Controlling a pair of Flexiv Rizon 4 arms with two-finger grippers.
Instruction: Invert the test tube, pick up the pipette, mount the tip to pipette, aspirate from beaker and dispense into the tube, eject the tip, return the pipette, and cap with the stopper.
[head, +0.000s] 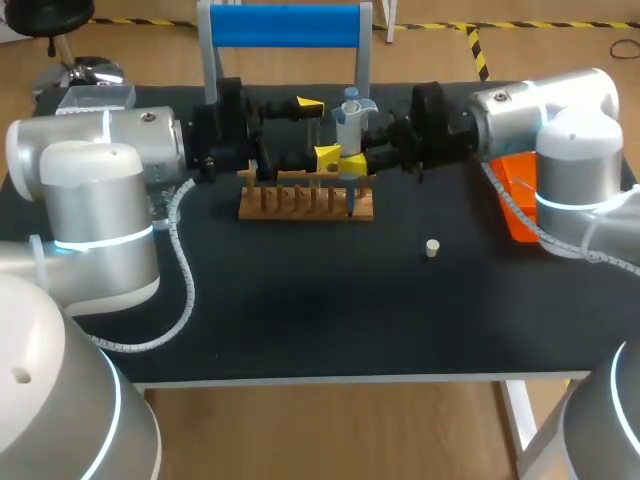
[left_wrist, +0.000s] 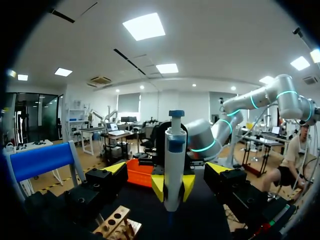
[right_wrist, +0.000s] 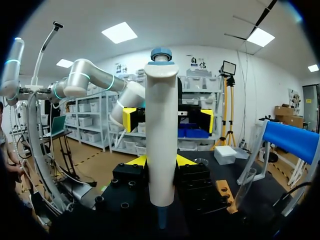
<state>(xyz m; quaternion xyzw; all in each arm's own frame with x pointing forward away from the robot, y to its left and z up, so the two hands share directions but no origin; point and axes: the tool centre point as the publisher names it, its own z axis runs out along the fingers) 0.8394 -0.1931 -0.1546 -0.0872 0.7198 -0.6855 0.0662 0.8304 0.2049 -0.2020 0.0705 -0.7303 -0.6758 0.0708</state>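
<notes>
A white pipette with a blue top (head: 349, 112) stands upright over the right end of the wooden tube rack (head: 305, 204), and my right gripper (head: 352, 160) is shut on its lower body. In the right wrist view the pipette (right_wrist: 161, 135) rises between my own yellow tips (right_wrist: 161, 161). My left gripper (head: 318, 130) is open, its fingers wide on either side of the pipette (left_wrist: 174, 165) without touching it. A clear test tube (right_wrist: 245, 187) leans at the rack (right_wrist: 224, 194). The small pale stopper (head: 432, 248) lies on the mat in front of the right arm.
A blue-topped stand (head: 285, 25) rises behind the rack. An orange box (head: 516, 190) sits at the right under my right arm. A clear container (head: 95, 97) is at the back left. A white cable (head: 180, 280) loops over the left mat.
</notes>
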